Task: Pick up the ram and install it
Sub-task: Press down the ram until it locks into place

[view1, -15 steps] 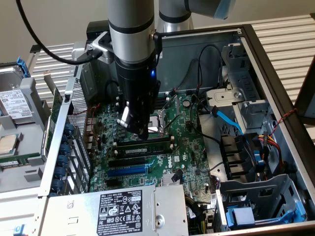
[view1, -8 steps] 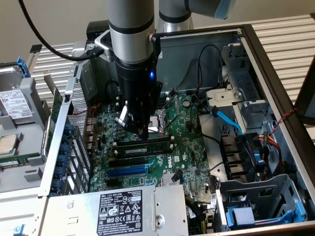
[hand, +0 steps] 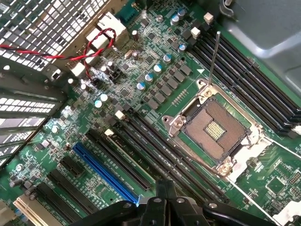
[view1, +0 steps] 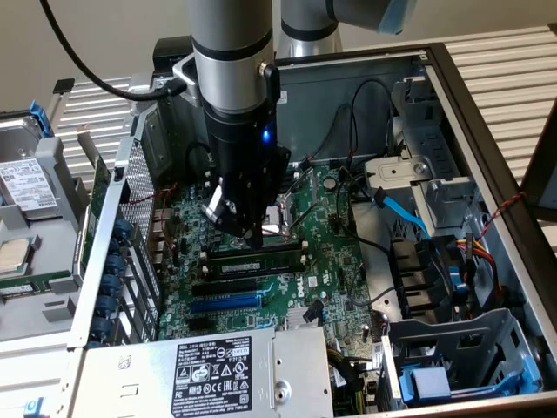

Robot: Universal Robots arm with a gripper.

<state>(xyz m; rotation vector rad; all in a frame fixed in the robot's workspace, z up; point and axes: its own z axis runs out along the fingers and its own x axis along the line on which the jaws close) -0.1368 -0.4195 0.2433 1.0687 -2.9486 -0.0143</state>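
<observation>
The ram is seen lying along a memory slot on the motherboard, just below the processor socket as the exterior view shows it. Its long axis runs nearly level across that view, rising slightly toward the exterior view's right, parallel to the blue expansion slot nearer the power supply. The end effector is closed, its tips directly above the stick and possibly touching its top edge (contact cannot be confirmed); nothing is seen gripped between them. In the wrist view the closed end effector is seen over the black memory slots. Uneven seating is judged the main risk: pressure applied off-centre could leave one end raised, and a misaligned notch could stress the slot
</observation>
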